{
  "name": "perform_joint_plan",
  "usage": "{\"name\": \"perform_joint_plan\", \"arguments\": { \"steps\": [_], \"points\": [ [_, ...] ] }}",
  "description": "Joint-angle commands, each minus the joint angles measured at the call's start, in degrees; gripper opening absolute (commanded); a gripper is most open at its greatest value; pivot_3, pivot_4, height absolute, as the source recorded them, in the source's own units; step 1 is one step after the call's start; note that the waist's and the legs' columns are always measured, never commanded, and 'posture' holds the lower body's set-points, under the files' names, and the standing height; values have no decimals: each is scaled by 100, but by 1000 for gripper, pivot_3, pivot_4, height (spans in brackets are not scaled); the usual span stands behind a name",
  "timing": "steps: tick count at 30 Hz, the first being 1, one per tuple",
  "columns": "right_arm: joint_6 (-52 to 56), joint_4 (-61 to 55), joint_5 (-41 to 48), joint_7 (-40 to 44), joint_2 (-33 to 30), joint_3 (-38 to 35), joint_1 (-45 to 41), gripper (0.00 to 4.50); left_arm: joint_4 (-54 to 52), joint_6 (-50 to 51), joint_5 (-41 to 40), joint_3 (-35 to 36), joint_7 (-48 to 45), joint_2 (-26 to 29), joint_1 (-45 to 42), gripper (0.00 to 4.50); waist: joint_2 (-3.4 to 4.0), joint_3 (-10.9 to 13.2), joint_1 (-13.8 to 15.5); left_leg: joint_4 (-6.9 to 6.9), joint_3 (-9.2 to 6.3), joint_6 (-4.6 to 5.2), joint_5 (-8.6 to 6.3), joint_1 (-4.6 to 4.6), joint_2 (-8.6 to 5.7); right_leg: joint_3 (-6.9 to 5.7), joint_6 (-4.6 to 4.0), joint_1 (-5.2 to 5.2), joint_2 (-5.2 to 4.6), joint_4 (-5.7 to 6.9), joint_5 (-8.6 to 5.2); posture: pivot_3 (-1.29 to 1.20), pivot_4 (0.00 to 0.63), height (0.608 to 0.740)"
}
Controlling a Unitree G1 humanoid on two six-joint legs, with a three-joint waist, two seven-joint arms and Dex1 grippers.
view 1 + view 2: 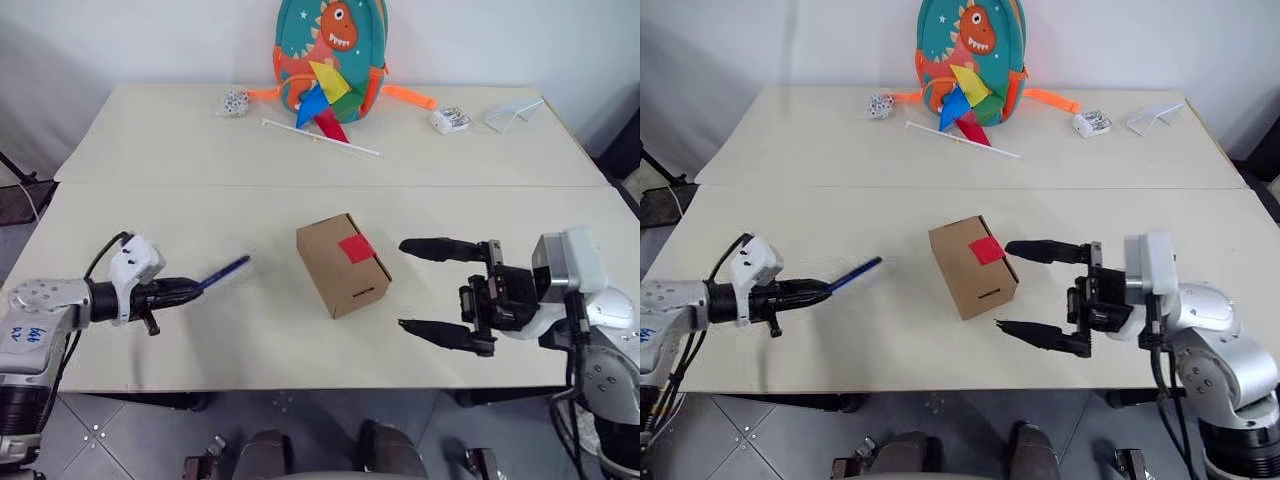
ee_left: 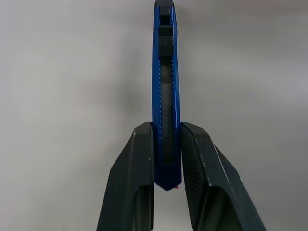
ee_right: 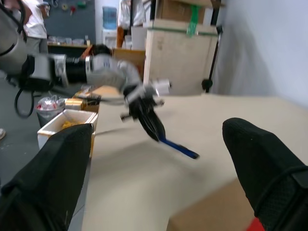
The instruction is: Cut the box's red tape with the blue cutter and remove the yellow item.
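The brown box (image 1: 335,270) sits mid-table with the red tape (image 1: 356,249) across its top flap seam. To its left, above the table, my left gripper (image 1: 190,287) is shut on the blue cutter (image 1: 224,272), whose free end points at the box. The left wrist view shows the blue cutter (image 2: 164,96) clamped between both fingers (image 2: 139,159). My right gripper (image 1: 402,284) stands open just right of the box, one finger beyond it and one nearer, nothing between them. In the right wrist view the cutter (image 3: 179,148) juts from the left gripper (image 3: 151,126). The yellow item is hidden.
A dinosaur backpack (image 1: 330,40) stands at the table's far edge with a colourful pinwheel (image 1: 325,100) lying before it. Small white objects (image 1: 450,120) and a folded paper (image 1: 513,113) lie at the far right. A seam joins the two tabletops (image 1: 150,185).
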Motion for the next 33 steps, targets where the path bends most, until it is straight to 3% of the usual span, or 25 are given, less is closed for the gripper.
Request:
{"name": "perform_joint_plan", "arguments": {
  "steps": [1, 5, 11, 15, 22, 27, 30, 33],
  "points": [
    [209, -184, 249, 70, -208, -256, 176, 4500, -567, -488, 234, -752, -824, 175, -319, 446, 7, -2, -3, 0, 7, 2, -3, 2, 0, 1, 0, 0, -1, -1, 0, 0, 150, 740],
    [355, -368, 230, -28, -327, -314, 422, 4500, -1169, -250, 559, -1521, -703, -155, -575, 446, 11, -3, -32, 1, 17, 6, -5, 7, 0, 8, 1, -2, -1, 4, 0, 0, 150, 740],
    [593, -730, -169, -395, -652, -523, 1195, 4500, -1931, 1070, 1211, -2601, 279, -1133, -1031, 446, 1, 2, 29, 17, 16, 10, -7, 0, 1, 12, 4, -2, 0, 6, 2, 0, 150, 740],
    [680, -869, -216, -506, -769, -673, 1514, 4500, -2013, 2030, 1518, -3009, 725, -1485, -1346, 446, 0, 3, 27, 53, 13, 24, -15, -3, 1, 16, 9, 10, -1, 10, 13, 0, 150, 740],
    [809, -728, -796, -508, -1187, -689, 2013, 4500, -2323, 2900, 1805, -3656, 872, -1392, -1545, 446, 2, 0, 17, 59, 13, 29, -18, 8, 2, 24, 8, 21, -1, 8, 20, 0, 150, 740],
    [1068, -737, -1246, -701, -1370, -9, 1723, 4500, -2743, 3597, 1677, -3807, 1186, -1586, -1438, 446, 9, -8, 36, 64, 11, 31, -18, 11, 2, 26, 7, 26, -1, 9, 20, 0, 150, 740],
    [1324, -746, -1352, -839, -1399, 365, 1354, 3883, -2766, 3779, 1723, -3992, 1295, -1658, -1589, 446, 13, -12, 58, 68, 10, 32, -19, 10, 1, 27, 6, 27, -2, 8, 20, 0, 150, 740],
    [1717, -736, -1367, -1042, -1300, 829, 841, 2850, -2749, 3886, 1743, -4161, 1282, -1648, -1801, 446, 14, -13, 111, 71, 10, 33, -19, 10, 1, 26, 4, 28, -2, 8, 21, 0, 150, 740]
  ]
}}
